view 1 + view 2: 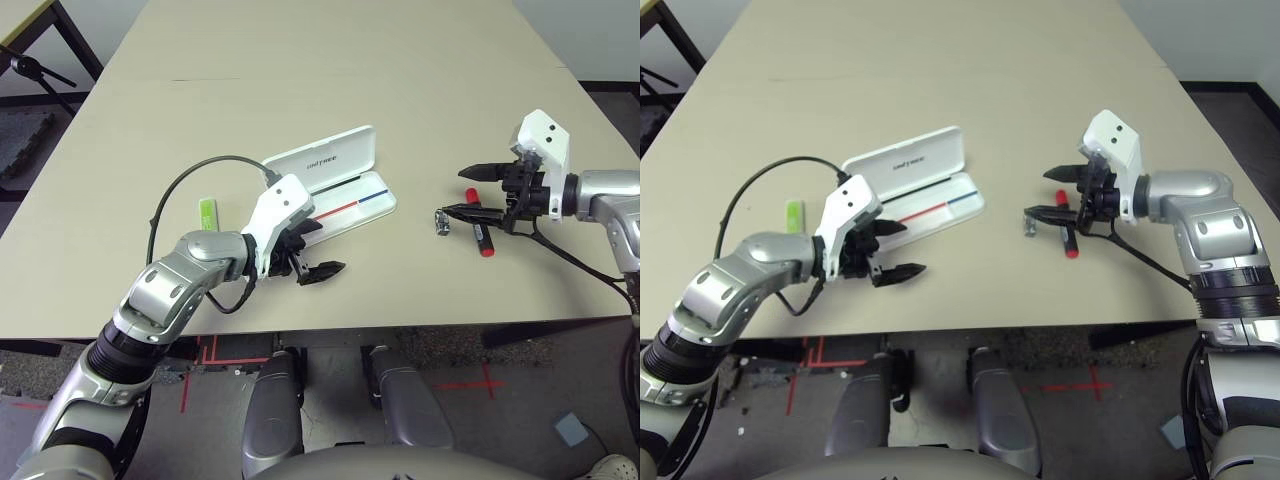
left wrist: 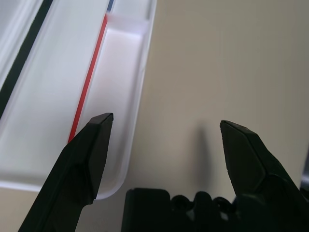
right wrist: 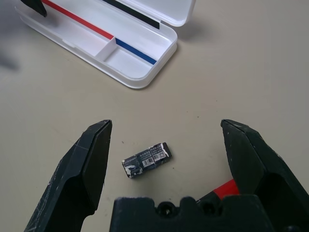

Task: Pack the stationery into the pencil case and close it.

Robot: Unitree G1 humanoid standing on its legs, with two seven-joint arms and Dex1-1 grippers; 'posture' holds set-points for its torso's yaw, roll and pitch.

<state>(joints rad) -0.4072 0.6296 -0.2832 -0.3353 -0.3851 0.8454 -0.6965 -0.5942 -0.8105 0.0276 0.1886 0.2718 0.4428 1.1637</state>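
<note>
Nearest the robot, just in front of the open pencil case (image 1: 330, 185), the left hand (image 1: 308, 257) hangs low over the worktop (image 1: 400, 90) with its two black fingers spread wide and nothing between them. Its wrist view shows one finger level with the case's near rim and the other over bare worktop, so the hand sits at the case's near left corner, not over any item.

To the right of the case, the right hand (image 1: 1060, 192) is also spread wide and empty, hovering just above two loose items. A small eraser in a black printed wrapper (image 3: 146, 160) lies flat on the worktop between the case and this hand, directly ahead of the fingers in the wrist view, its long axis running roughly across the gap between them. A red marker (image 1: 478, 222) lies just beyond it, further from the case, partly under the hand, its long axis running roughly from near to far.

Left of the case, a green stick (image 1: 208, 214) lies alone, near the left forearm and behind the left hand.

Judging by position, the right hand is far nearer the eraser and marker; the left is nearer the stick. Nothing stands between either item and the case.

Farthest back, the case's lid stands open, tray empty.
</note>
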